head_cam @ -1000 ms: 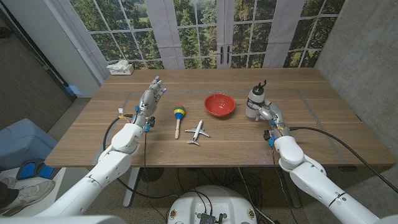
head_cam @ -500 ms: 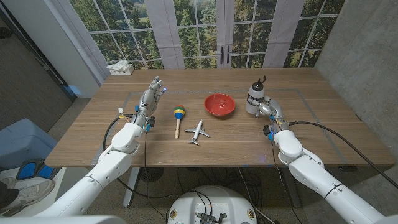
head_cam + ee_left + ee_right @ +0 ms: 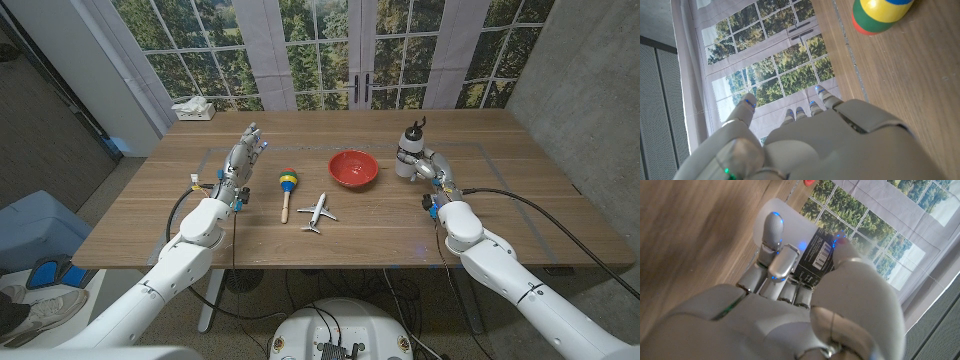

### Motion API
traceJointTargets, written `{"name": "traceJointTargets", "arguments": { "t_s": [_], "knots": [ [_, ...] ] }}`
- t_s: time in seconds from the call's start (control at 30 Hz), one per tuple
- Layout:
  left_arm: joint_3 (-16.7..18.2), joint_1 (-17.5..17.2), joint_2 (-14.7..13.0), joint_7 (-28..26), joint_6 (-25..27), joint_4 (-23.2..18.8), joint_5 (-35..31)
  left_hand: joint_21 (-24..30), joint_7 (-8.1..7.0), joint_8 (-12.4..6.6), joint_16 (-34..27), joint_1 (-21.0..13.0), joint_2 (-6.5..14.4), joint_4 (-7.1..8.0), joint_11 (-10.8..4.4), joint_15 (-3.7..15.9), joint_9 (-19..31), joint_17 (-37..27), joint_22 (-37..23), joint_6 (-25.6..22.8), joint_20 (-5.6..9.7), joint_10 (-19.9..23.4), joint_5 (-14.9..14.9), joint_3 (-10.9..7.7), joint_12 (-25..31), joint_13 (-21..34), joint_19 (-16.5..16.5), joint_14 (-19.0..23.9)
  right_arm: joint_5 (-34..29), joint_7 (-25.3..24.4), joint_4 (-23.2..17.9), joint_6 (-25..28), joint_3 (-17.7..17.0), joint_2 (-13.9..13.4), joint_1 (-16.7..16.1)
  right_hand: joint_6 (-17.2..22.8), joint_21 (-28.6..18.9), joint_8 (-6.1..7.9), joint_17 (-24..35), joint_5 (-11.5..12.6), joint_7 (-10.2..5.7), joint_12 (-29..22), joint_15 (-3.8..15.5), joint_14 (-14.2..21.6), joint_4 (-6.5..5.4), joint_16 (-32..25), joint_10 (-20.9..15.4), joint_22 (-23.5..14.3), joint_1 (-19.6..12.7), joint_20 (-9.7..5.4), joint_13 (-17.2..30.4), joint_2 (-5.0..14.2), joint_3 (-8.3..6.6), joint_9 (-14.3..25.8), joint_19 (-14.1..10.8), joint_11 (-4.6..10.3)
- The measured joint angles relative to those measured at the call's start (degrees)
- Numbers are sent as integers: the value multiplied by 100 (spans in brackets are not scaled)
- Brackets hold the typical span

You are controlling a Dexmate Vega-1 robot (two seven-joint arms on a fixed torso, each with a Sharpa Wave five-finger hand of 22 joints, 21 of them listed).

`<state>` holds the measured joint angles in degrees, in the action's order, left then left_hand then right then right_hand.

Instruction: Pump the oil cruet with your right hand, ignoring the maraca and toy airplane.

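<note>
Head view: oil cruet [image 3: 407,159] is held upright just above the table [image 3: 360,235], on the robot's right side, just beside the red bowl [image 3: 353,168] and apart from it. Black pump top sticks up above a white body. Right hand [image 3: 428,168] is wrapped on the cruet's side, fingers touching the body; it grips the cruet. Right arm comes in from the bottom right corner.

Left hand [image 3: 241,157] hovers edge-down above the left side of the table, fingers apart and reaching away from the robot, holding nothing. Maraca [image 3: 287,186] lies between the left hand and the toy airplane [image 3: 318,212], round striped head away from the robot, wooden handle toward it. Airplane sits just beside the maraca handle, near the bowl, not touching either. A white tissue box [image 3: 194,109] is at the far left corner of the table.

Left wrist view: back of the left hand [image 3: 810,142], fingers spread with gaps between them, nothing in them. Maraca's head [image 3: 880,15], red, green and yellow bands, lies on the wood near the fingers, well clear of them.

Right wrist view: right hand [image 3: 790,295] closed on the cruet [image 3: 805,240]; fingers lie across the white body and its black barcode label, thumb on the other side. Wood is blurred here.
</note>
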<state>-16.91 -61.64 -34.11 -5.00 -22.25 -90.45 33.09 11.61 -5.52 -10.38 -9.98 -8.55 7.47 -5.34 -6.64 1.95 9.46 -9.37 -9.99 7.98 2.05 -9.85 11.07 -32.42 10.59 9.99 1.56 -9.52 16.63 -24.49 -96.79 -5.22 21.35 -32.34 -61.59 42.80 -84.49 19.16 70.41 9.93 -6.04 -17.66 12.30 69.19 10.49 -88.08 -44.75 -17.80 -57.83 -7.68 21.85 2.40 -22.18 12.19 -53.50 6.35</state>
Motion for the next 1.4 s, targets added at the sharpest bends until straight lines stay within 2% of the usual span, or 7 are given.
{"name": "traceJointTargets", "arguments": {
  "t_s": [0.6,0.9,1.4],
  "knots": [
    [-20,42,-1,-3,42,10,-6,0,0,0,0,0,0,1,0,0,0,0,0,0,0,0,0,0,0,0,0,0,51,-59,80,233,134,97,287,41,-28,-30,0,-2,40,25,-1,1,-17,0,-32,98,0,0,37,0,17,-4,0,-30],
    [-21,44,6,-3,44,21,-3,0,0,0,0,0,0,-15,0,0,0,0,0,0,0,0,0,-16,0,0,0,0,51,-68,-40,392,231,115,371,42,-49,-43,0,4,41,1,-1,2,-17,0,-31,106,0,0,56,0,17,-4,-1,-29],
    [-1,-15,7,1,6,24,32,0,0,0,0,0,0,-15,0,0,0,0,0,0,0,0,0,-16,0,0,0,0,-437,-420,-288,851,449,106,490,83,-93,-66,0,4,81,2,-2,2,-17,-16,-74,159,0,0,87,0,17,-7,-1,-72]
  ]
}}
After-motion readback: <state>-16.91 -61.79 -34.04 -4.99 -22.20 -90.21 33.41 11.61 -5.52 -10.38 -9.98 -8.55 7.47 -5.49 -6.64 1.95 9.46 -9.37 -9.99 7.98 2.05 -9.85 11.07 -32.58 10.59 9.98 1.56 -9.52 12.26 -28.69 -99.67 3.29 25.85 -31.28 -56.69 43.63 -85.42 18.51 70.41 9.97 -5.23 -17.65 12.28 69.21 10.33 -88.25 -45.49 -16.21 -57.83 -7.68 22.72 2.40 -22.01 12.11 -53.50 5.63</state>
